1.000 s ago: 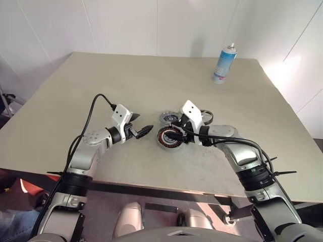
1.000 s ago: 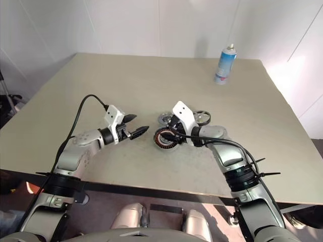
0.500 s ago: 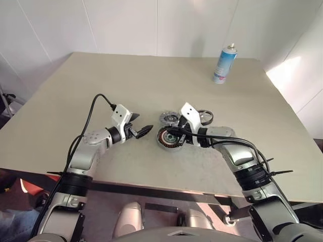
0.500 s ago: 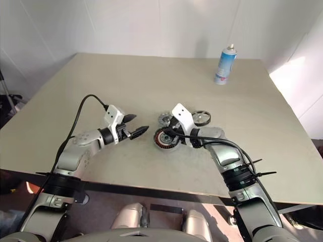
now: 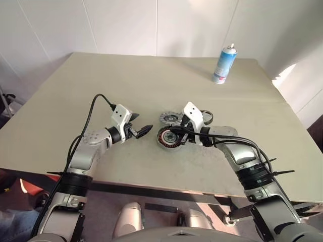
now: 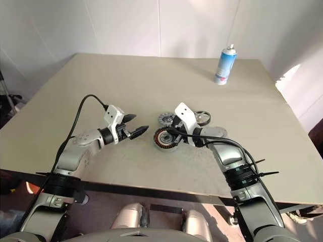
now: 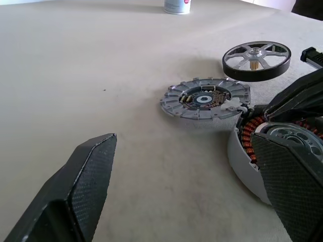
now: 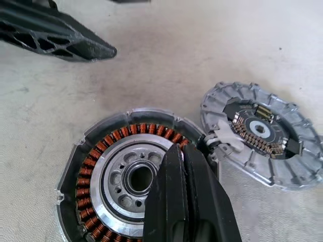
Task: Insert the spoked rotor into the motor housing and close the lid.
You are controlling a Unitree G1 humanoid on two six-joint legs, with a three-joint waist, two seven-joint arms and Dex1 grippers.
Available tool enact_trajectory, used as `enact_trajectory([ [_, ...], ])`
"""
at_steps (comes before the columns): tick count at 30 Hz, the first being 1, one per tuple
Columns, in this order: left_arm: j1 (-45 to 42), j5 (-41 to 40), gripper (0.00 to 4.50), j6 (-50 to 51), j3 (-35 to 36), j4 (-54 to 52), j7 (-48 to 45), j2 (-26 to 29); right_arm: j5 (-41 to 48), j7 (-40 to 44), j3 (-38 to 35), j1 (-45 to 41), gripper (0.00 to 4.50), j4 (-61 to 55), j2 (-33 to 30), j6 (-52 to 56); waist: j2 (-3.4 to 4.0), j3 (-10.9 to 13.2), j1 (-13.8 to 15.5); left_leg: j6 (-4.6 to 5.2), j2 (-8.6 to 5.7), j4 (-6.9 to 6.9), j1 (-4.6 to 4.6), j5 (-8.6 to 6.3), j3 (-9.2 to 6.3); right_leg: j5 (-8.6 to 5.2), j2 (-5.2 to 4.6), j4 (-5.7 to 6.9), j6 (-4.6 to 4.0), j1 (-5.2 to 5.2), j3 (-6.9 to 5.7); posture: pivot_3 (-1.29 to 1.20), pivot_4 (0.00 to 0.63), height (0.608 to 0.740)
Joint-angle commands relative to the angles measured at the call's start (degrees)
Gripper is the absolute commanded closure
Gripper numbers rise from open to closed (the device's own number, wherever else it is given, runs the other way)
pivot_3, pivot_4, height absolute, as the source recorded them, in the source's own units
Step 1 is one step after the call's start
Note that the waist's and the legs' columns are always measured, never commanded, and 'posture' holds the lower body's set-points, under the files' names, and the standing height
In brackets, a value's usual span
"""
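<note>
Item one, left gripper [image 5: 143, 130]: fingers spread wide, nothing between them, hovering over the desk [image 5: 126, 85] toward its near edge, pointed at the cluster of parts to its right. Item two, motor housing [image 5: 168, 137]: flat on the desk just right of that gripper, near the middle of the near half, copper windings facing up around a bare silver centre; no rotor in it. Item three, lid [image 5: 167, 119]: ribbed grey disc lying just behind the housing, toward the far edge, its rim touching or all but touching the housing through a small white tab. Item four, right gripper [image 8: 182, 166]: fingers pressed together on nothing, tips over the housing's windings on its rim side; I cannot tell if they rest on the metal. Item five, spoked rotor [image 7: 256, 59]: black-ringed wheel lying flat behind the right gripper's wrist, right of the lid, apart from the housing. Item six, spray can [image 5: 224, 63]: upright by the far right corner, well clear. Handling note, my judgement: the rotor is not yet picked up, so I would lift the closed right gripper off the housing, part its fingers, take the rotor by its rim, keep it level, centre the hub over the bore and lower it straight, using the left gripper to steady the housing.
</note>
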Motion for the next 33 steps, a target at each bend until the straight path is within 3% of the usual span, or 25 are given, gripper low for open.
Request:
enact_trajectory([
  [1, -0.94, 0.07, 0.0, -1.08, 0.76, -0.84, 0.07, 0.07, 1.66, 0.59, -1.28, -1.78, 4.48, -5.03, -0.25, 0.88, 0.0, 0.0, 0.0, 0.0, 0.0, -0.01, -0.01, 0.0, 0.0, 0.0, 0.0, 0.0, 0.0, -0.01, 0.0, 0.0, 0.0, 0.74],
  [8, -0.6, 0.02, 0.0, -0.92, 0.91, -1.1, 0.03, 0.25, 0.3, 0.3, 0.67, -0.03, 4.48, -2.93, 0.32, 1.38, 0.0, 0.0, 0.01, 0.0, 0.0, -0.01, -0.01, 0.0, 0.0, 0.0, 0.0, -0.01, 0.0, 0.0, 0.0, 0.0, 0.0, 0.74],
  [14, -0.49, -0.01, 0.0, -0.7, 0.93, -1.39, 0.23, 0.23, -3.34, -1.86, 2.49, 0.08, 4.48, 5.35, 0.99, -1.85, -0.03, -0.03, -0.03, -0.01, 0.0, -0.01, 0.03, 0.0, 0.0, 0.0, 0.0, -0.01, 0.0, 0.03, 0.0, 0.0, 0.0, 0.74],
  [28, -0.48, -0.13, 0.0, -0.84, 0.89, -1.12, 0.32, 0.11, 2.37, 0.53, -0.93, -1.04, 4.48, -9.98, -1.23, 3.48, -0.04, -0.03, -0.01, -0.02, 0.0, -0.06, -0.04, 0.0, 0.0, -0.01, 0.01, -0.01, 0.01, -0.06, 0.01, 0.0, 0.0, 0.74],
  [33, -0.43, -0.16, 0.0, -0.76, 0.87, -1.13, 0.27, 0.09, 2.79, -0.15, -0.09, 0.19, 4.48, -8.91, -0.3, 5.12, -0.04, -0.03, 0.02, -0.02, 0.0, -0.05, -0.02, 0.0, 0.0, -0.01, 0.01, -0.02, 0.01, -0.02, 0.01, 0.0, 0.0, 0.74],
])
